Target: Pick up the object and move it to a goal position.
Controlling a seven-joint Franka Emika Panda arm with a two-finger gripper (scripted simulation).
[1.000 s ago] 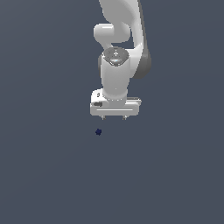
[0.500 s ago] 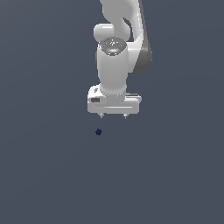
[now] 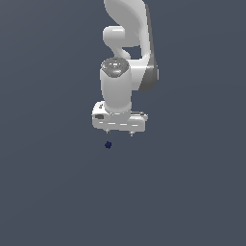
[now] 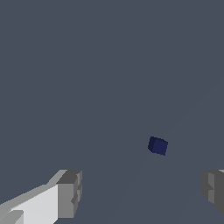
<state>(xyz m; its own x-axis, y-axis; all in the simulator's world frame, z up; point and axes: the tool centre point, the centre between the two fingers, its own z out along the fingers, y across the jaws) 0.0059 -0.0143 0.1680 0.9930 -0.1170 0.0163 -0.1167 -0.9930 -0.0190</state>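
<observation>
The object is a tiny dark navy-blue cube lying on the flat grey surface. It also shows in the wrist view, ahead of the fingers and apart from them. My white gripper hangs pointing down, just above the cube and a little toward the exterior view's right of it. Its two grey fingertips stand wide apart with nothing between them. The gripper is open and empty.
The white arm rises behind the gripper toward the top of the exterior view. Plain grey ground lies all around, with no other objects in view.
The gripper has moved slightly toward the exterior view's left and down, closer to the cube. The wrist has turned slightly. The cube has not moved.
</observation>
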